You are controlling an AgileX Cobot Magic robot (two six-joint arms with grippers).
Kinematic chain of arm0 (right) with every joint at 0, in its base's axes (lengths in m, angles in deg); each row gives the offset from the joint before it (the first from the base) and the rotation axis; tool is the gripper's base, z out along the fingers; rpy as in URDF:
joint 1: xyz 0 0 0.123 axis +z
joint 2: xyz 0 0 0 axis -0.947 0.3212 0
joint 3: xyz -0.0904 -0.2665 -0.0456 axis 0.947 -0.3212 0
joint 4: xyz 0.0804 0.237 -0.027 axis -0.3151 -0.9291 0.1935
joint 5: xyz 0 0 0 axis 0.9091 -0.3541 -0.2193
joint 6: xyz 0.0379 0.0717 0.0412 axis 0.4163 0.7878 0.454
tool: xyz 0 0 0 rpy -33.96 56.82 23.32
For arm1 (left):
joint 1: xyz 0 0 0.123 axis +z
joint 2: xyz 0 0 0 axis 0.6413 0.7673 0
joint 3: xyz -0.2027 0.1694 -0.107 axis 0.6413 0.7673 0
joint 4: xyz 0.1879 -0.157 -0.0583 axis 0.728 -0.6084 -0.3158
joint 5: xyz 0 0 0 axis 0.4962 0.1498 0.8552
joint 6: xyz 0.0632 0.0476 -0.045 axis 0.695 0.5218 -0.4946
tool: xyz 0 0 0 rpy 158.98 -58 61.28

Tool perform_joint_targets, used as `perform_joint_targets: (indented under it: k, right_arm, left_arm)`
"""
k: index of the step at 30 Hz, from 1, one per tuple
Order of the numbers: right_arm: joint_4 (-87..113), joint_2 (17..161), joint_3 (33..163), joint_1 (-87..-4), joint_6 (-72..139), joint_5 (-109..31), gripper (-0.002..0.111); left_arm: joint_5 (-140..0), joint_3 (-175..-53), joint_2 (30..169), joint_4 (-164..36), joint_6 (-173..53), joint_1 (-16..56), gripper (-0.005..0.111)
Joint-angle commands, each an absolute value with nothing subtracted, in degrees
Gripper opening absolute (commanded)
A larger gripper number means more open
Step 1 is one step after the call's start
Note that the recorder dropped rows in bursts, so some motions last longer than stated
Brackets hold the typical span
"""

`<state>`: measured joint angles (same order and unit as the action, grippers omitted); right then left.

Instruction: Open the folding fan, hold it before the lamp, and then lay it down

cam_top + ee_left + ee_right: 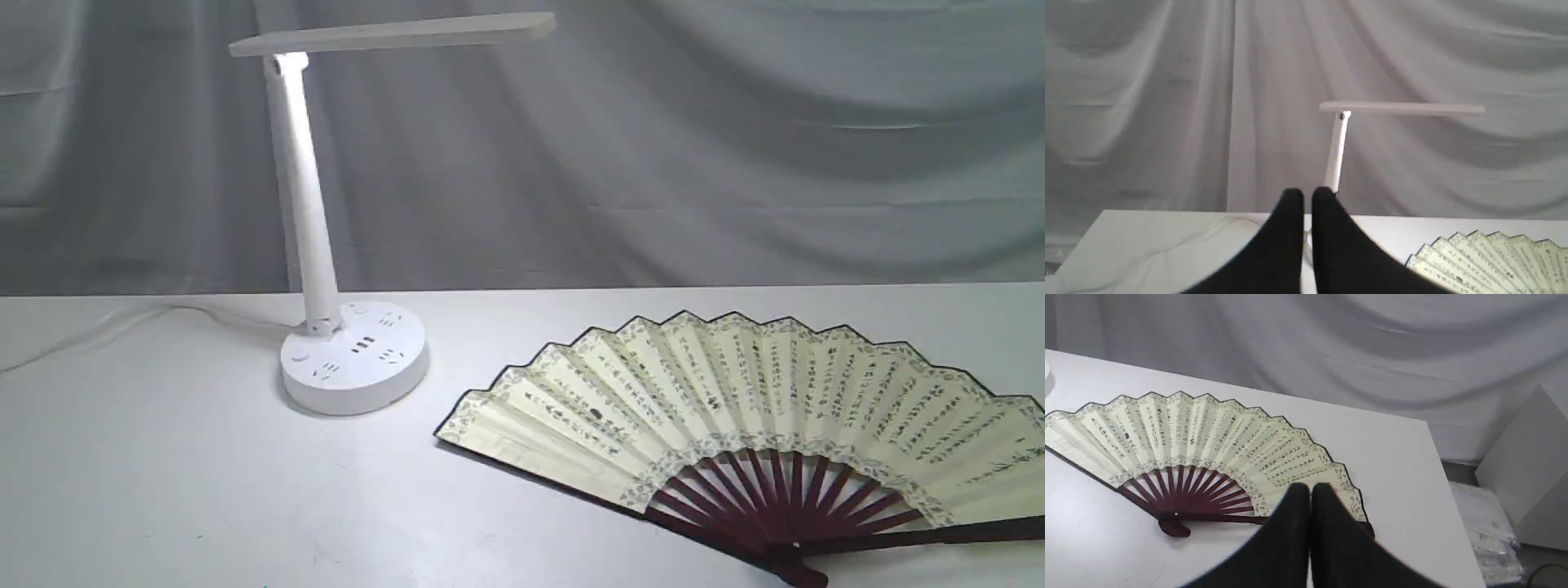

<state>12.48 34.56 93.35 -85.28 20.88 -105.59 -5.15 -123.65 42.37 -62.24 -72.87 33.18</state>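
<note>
The folding fan (759,408) lies spread open and flat on the white table (163,474), at the right front, its maroon ribs meeting at a pivot near the table's front edge. It also shows in the right wrist view as fan (1200,445) and partly in the left wrist view as fan (1494,261). The white lamp (326,245) stands to the fan's left, lit, head pointing right; lamp (1339,143) is behind the left fingertips. My left gripper (1307,196) is shut and empty, off the fan. My right gripper (1310,490) is shut and empty, above the fan's right end. Neither arm shows in the exterior view.
The lamp's white cable (98,331) trails left across the table. A grey draped curtain (653,147) hangs behind. Off the table's right edge (1449,506) stand a white box (1527,469) and plastic-wrapped items (1486,535) on the floor.
</note>
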Motion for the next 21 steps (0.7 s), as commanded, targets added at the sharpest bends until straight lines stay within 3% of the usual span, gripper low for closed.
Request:
perform_joint_targets:
  k: [1, 12, 21]
  right_arm:
    - [12.92, 29.73, 93.55, -84.98, 21.35, -107.01, 0.000]
    - [16.43, 17.25, 93.55, -84.98, 21.72, -109.13, 0.000]
    - [19.38, 16.99, 93.67, -84.45, 24.20, -109.13, 0.000]
  left_arm:
    - [-5.12, -123.87, 38.43, -62.04, -72.64, 33.23, 0.003]
    - [-5.01, -123.87, 30.55, -62.04, -72.64, 33.23, 0.003]
    - [-5.01, -123.87, 29.84, -62.89, -72.64, 33.23, 0.003]
